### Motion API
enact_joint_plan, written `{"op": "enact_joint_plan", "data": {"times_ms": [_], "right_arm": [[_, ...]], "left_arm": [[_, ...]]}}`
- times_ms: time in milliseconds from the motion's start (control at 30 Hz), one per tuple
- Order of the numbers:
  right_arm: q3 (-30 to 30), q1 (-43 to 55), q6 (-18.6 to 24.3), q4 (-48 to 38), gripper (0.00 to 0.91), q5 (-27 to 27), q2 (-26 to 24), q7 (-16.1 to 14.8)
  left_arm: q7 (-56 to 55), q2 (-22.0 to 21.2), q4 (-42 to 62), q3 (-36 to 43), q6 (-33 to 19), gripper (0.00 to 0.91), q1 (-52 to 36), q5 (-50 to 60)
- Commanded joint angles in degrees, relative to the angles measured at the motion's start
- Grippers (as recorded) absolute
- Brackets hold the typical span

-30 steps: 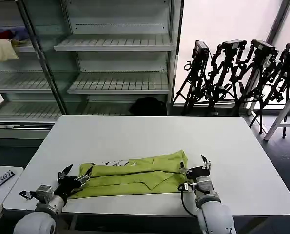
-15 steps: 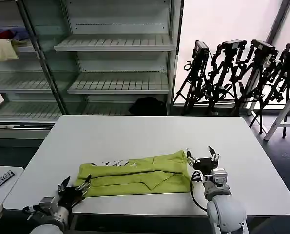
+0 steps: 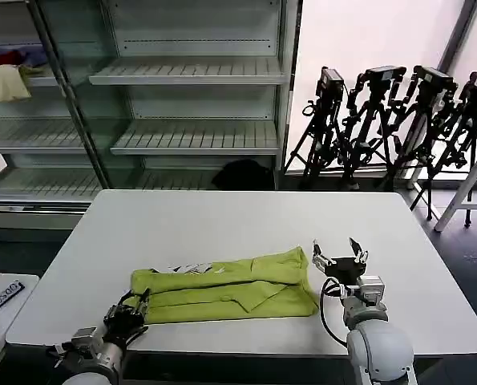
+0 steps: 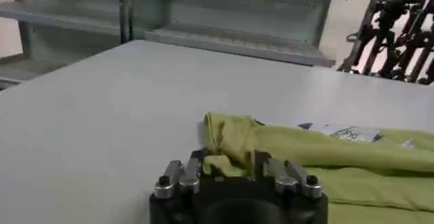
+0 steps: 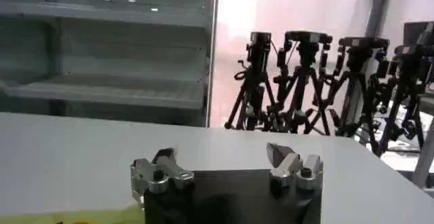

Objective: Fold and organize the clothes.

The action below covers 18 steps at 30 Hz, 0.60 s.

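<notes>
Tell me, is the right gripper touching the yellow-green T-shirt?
Apart. In the head view the right gripper stands open beside the T-shirt, with bare white table showing between them.

Surroundings: table, shelving, tripods

A white table point(image 3: 222, 216) occupies the foreground; behind it stands a metal shelf unit point(image 3: 194, 72) with slatted tiers; a cream cloth point(image 3: 4, 82) and a red cloth point(image 3: 3, 58) rest on an upper shelf at far left; a dark bag point(image 3: 244, 173) sits on the floor beside the shelving; a row of black tripods point(image 3: 390, 120) stands at right before a bright wall; a second white surface point(image 3: 2, 301) adjoins the table's left side, carrying a small dark label point(image 3: 4, 293).
</notes>
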Motion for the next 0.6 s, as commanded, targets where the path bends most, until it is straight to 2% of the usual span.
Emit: {"op": "enact_joint_plan", "data": {"times_ms": [33,233,367,600], "right_arm": [[0.2,-0.2,0.0,0.2,0.907,0.6,0.2,0.1],[0.5,-0.6,0.2,0.1,0.907,0.6,0.1,0.0],[0.9,-0.7,0.2,-0.1,0.907,0.6,0.0,0.0],[1.7,-0.7,0.5,-0.7,0.907,0.8,-0.4,-0.1]], "left_arm": [[-0.6,-0.7,0.3,0.8,-1.1,0.0,0.2,0.1],[-0.7,-1.0,1.2,0.8,-5.6,0.0,-1.2,2.4],[2.5,-0.5,1.1,-2.1,-7.6,0.0,-3.1,6.0],[11.6,5.5,3.3,-12.0,-8.4,0.0,-7.8,13.2]]}}
